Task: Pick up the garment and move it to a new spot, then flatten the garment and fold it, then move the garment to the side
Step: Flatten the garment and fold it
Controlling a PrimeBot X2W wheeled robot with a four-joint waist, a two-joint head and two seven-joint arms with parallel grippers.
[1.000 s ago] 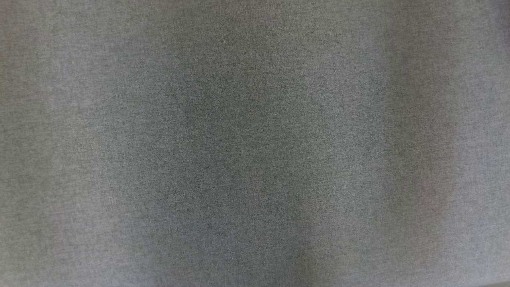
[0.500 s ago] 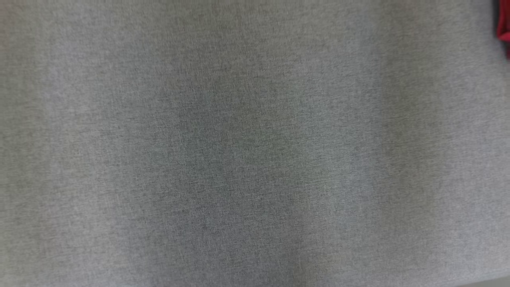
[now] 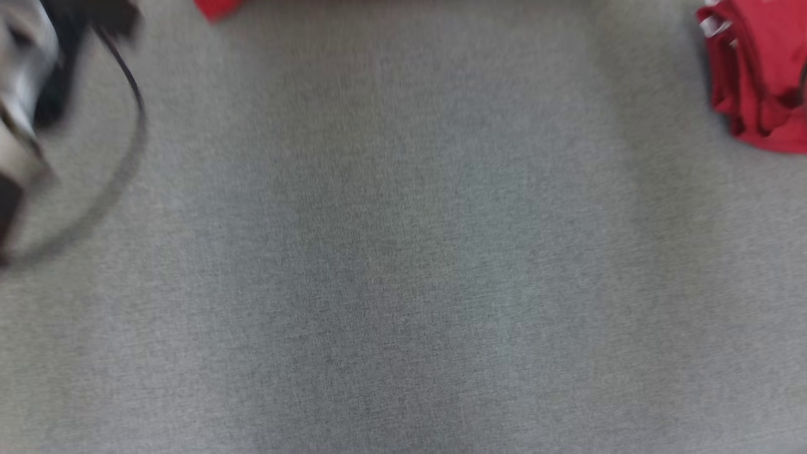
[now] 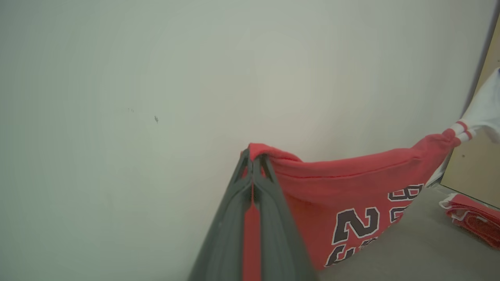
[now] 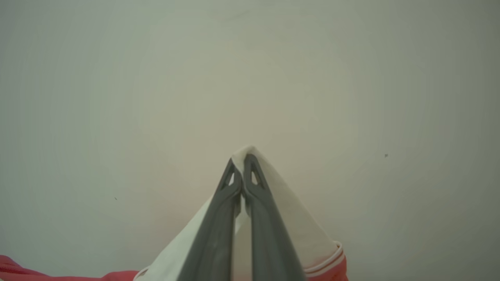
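The garment (image 4: 343, 195) is a red jersey with dark, white-edged numbers and white sleeves, and it hangs stretched in the air between my two grippers. In the left wrist view my left gripper (image 4: 254, 156) is shut on a red edge of it, in front of a pale wall. My right gripper (image 5: 243, 158) is shut on the white sleeve (image 5: 281, 210), which has a red-striped cuff. A red corner of the garment (image 3: 217, 7) pokes in at the top edge of the head view. My pale left forearm (image 3: 25, 94) shows blurred at the upper left there.
A grey cloth-covered table (image 3: 403, 252) stretches below. A second red garment lies bunched on it at the far right (image 3: 756, 82), also seen in the left wrist view (image 4: 474, 220). A dark cable (image 3: 132, 113) loops off the left forearm. A tan panel (image 4: 476, 171) stands at the right.
The head camera has shifted: the red pile at the right has come further into view, and the left forearm and a red garment corner now show at the top.
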